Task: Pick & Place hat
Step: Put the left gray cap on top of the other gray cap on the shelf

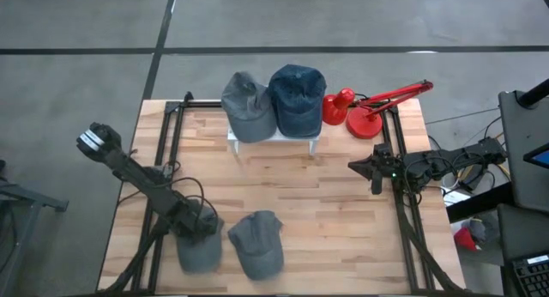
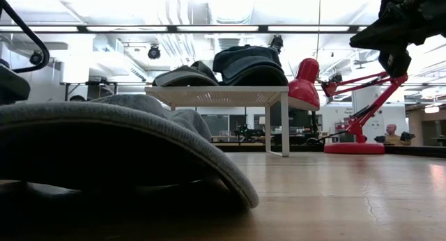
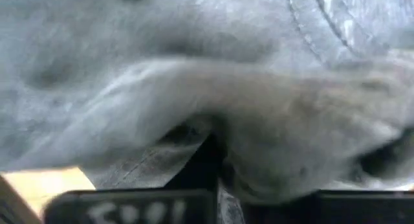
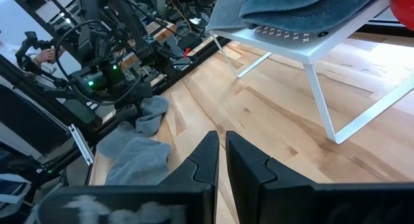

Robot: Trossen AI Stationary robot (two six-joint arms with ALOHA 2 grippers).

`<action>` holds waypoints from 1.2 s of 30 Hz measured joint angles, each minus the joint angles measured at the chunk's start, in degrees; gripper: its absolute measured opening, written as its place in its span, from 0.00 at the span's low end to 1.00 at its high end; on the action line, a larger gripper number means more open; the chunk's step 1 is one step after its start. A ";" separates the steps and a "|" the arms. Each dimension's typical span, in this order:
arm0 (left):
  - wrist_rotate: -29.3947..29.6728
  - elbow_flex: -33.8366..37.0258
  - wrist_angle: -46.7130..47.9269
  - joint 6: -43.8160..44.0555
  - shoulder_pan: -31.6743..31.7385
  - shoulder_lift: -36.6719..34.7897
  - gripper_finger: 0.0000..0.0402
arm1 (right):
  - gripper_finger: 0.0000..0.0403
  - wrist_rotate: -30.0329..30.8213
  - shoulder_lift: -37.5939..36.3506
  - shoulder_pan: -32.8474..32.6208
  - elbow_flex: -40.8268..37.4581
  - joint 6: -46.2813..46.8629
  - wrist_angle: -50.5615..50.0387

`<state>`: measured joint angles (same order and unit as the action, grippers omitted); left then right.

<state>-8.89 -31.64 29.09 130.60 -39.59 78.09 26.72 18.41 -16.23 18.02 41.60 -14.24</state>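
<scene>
Left gripper (image 1: pixel 196 231) at crumpled grey fabric cap (image 1: pixel 200 248), near table edge.
Cap lies directly under and against the gripper; fingers appear clamped on its fabric, though the view is blurred.

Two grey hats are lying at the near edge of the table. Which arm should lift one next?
Left. Its end effector is already down on the left grey hat; the right end effector waits far across the table.

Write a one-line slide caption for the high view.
Left gripper down on a grey cap beside another grey cap; two caps on the white stand, right gripper waiting.
</scene>
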 joint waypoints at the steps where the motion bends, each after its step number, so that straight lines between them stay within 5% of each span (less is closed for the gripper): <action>1: 0.67 -0.60 0.74 -0.21 0.00 -0.04 0.04 | 0.07 0.00 0.01 0.00 0.00 0.00 0.00; 9: 7.25 -11.14 17.08 -2.03 0.10 -1.72 0.02 | 0.07 0.08 0.01 -0.01 0.00 -0.02 -0.02; 21: 19.88 -39.00 59.81 -4.05 0.35 -2.85 0.01 | 0.07 0.22 0.03 0.00 0.00 -0.24 -0.12; 28: 43.31 -47.35 60.97 -7.10 2.24 -3.61 0.01 | 0.07 0.20 0.05 -0.01 0.00 -0.24 -0.11; 36: 53.11 -53.35 60.93 -21.13 9.10 -3.57 0.01 | 0.07 0.17 0.05 -0.01 0.00 0.07 -0.08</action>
<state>44.22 -85.00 90.01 109.47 -30.50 74.52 26.89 18.46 -16.24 18.02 41.67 -14.32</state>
